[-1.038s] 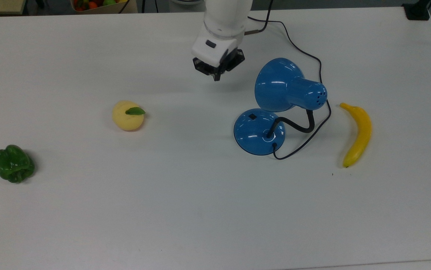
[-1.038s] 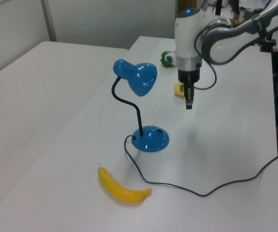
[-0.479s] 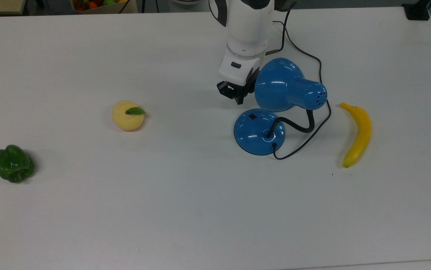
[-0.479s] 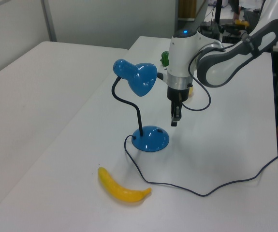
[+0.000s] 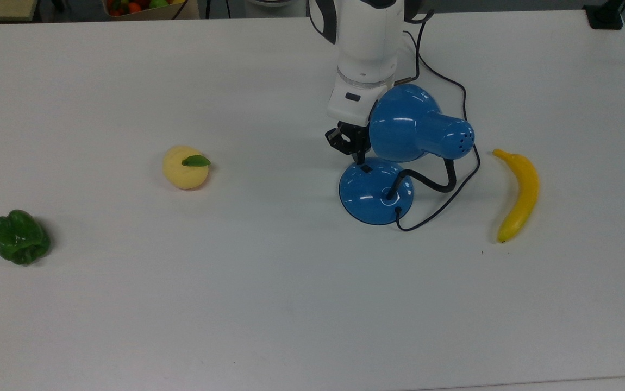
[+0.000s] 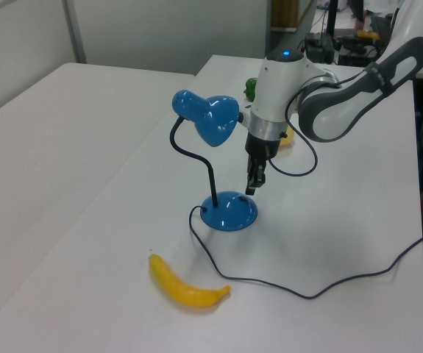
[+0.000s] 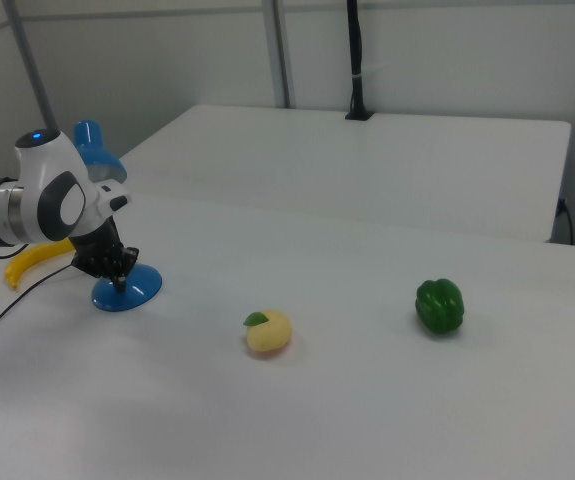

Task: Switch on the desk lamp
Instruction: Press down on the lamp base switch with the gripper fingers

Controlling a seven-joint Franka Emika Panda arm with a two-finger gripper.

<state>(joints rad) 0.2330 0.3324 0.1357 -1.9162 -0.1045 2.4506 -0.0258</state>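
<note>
Glossy blue and not visibly lit, the desk lamp [image 5: 399,163] with its bell-shaped shade, black gooseneck and round domed base stands on the white table [image 5: 182,298], between a pale yellow peach-like fruit [image 5: 185,166] on the top view's left and a yellow banana [image 5: 519,195] on the top view's right. A green bell pepper [image 5: 20,237] lies well apart, near the top view's left edge. The task looks close to its deciding step but not finished: no glow shows under the shade, and the small black switch [image 5: 366,169] on the base appears yet to be pressed. The white Franka arm reaches down from the table's far side, its wrist passing just beside the shade, with the black two-finger gripper [image 5: 358,157] pointing almost straight down and its tip poised at the switch — whether it touches cannot be told. In the left view the gripper [image 6: 251,184] hangs just above the base's far rim. The fingers seem drawn together into a single narrow point, holding nothing. What is left, by this reading, is a short push down on the switch.
</note>
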